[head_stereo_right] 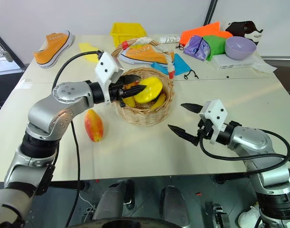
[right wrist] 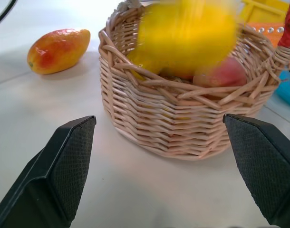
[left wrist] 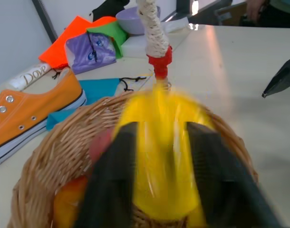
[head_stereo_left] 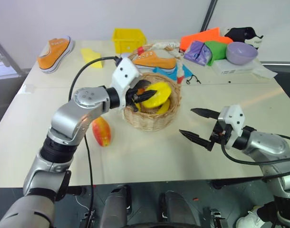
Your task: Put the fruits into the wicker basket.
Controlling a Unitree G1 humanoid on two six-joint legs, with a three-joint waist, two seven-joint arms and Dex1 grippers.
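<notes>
1. Hovering over the basket (head_stereo_left: 152, 116): left gripper (head_stereo_left: 144, 96), fingers partly apart, either side of the yellow starfruit (head_stereo_left: 157, 93); whether gripping it or just beside it, cannot tell.
2. Starfruit inside the basket rim, at the fingertips of that gripper, blurred in both wrist views.
3. Lying on the table (head_stereo_left: 149, 156), outside the basket on the robot's left, just beside the left forearm: mango (head_stereo_left: 101, 131), apart from both grippers.
4. Held above the table to the basket's right, well apart from it: right gripper (head_stereo_left: 198, 124), fingers spread wide, empty, pointing toward the basket.
5. Counted, task things: one starfruit, one mango, one basket with a white-wrapped handle (left wrist: 152, 28).
6. Also in the basket: a reddish round fruit (right wrist: 226, 73) and other yellow-orange pieces, number unclear.
7. Counted at the back of the table: two orange shoes (head_stereo_left: 56, 53), one yellow bin (head_stereo_left: 128, 40), one purple bowl (head_stereo_left: 241, 52), one yellow wedge (head_stereo_left: 91, 55).
</notes>
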